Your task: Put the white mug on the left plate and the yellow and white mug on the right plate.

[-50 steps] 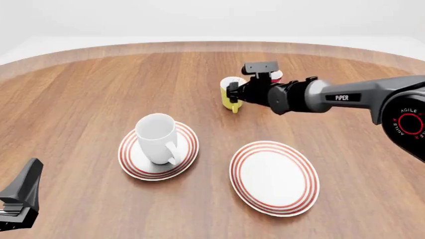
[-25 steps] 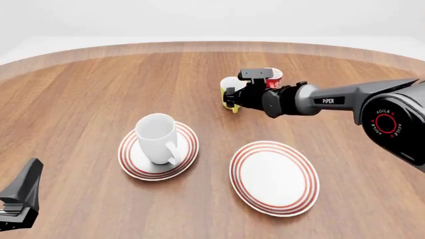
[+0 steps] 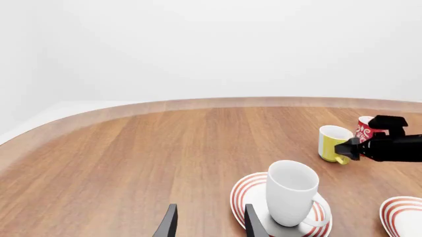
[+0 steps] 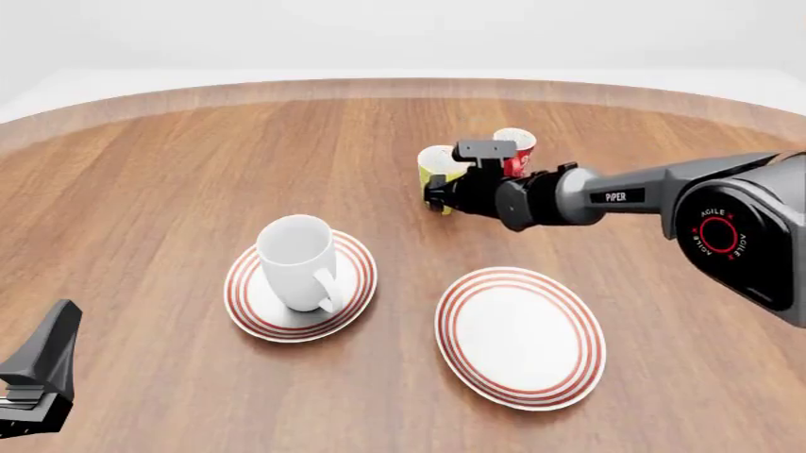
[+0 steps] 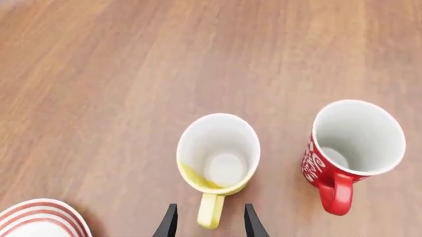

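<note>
Wood-grain desk [image 4: 151, 189] fills the scene under a plain pale backdrop. Nearest, at the left edge, the left gripper [image 4: 36, 377] sits idle and well apart from everything; its wrist view shows the jaws parted with nothing between them. A little farther in, the white mug [image 4: 300, 261] stands upright on the left plate [image 4: 259, 311], so that half of the job looks done. To the right of it the right plate [image 4: 519, 335] lies bare, so the second half remains. Farther back, the right arm reaches in from the right, and the right gripper [image 5: 206, 226] hangs over the yellow and white mug [image 5: 219, 158], which stands on the desk well beyond its plate. The jaws are narrowly parted on either side of the yellow handle, not yet closed on it as far as I can judge. Just beside that mug, farther right, stands a red cup [image 5: 353, 148] that plays no part
</note>
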Controlling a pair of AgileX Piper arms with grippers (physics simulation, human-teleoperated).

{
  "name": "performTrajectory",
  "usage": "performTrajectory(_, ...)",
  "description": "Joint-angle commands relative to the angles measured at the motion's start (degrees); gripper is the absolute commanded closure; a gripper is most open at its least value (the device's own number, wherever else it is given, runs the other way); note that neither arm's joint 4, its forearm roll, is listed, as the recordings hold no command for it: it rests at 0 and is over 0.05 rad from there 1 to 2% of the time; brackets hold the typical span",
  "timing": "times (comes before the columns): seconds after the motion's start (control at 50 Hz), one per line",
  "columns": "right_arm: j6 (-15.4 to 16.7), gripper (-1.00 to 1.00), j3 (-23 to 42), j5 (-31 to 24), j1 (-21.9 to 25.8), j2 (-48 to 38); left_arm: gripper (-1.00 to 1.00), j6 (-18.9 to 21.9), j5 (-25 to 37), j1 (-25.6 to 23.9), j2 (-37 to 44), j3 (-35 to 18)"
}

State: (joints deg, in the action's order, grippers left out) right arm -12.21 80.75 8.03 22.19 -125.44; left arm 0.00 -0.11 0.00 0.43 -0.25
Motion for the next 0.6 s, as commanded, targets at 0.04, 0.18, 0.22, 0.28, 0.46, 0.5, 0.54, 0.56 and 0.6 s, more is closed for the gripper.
performTrajectory(0.04, -0.37, -1.0, -0.4, 0.28, -0.16, -0.12, -1.0, 0.0, 0.0, 0.0, 0.0, 0.0)
performTrajectory(0.18, -1.04, -1.0, 0.61, 0.27, -0.01, -1.78, -1.0, 0.0, 0.0, 0.0, 0.0, 0.0)
performTrajectory(0.22, -1.29, -1.0, 1.48, 0.02, 0.31, -2.65, -1.0, 0.0, 0.0, 0.0, 0.0, 0.0)
performTrajectory(0.28, -1.29, -1.0, 2.03, -0.22, 0.47, -3.09, -1.0, 0.0, 0.0, 0.0, 0.0, 0.0)
performTrajectory(0.46, -1.63, -1.0, 4.06, -1.0, 1.07, -5.0, -1.0, 0.0, 0.0, 0.0, 0.0, 0.0)
performTrajectory(0.5, -1.72, -1.0, 4.31, -1.05, 1.17, -5.3, -1.0, 0.0, 0.0, 0.0, 0.0, 0.0)
performTrajectory(0.54, -1.8, -1.0, 4.36, -1.04, 1.18, -5.44, -1.0, 0.0, 0.0, 0.0, 0.0, 0.0)
performTrajectory(0.56, -1.8, -1.0, 4.36, -1.04, 1.18, -5.44, -1.0, 0.0, 0.0, 0.0, 0.0, 0.0)
performTrajectory(0.6, -1.8, -1.0, 4.36, -1.04, 1.18, -5.44, -1.0, 0.0, 0.0, 0.0, 0.0, 0.0)
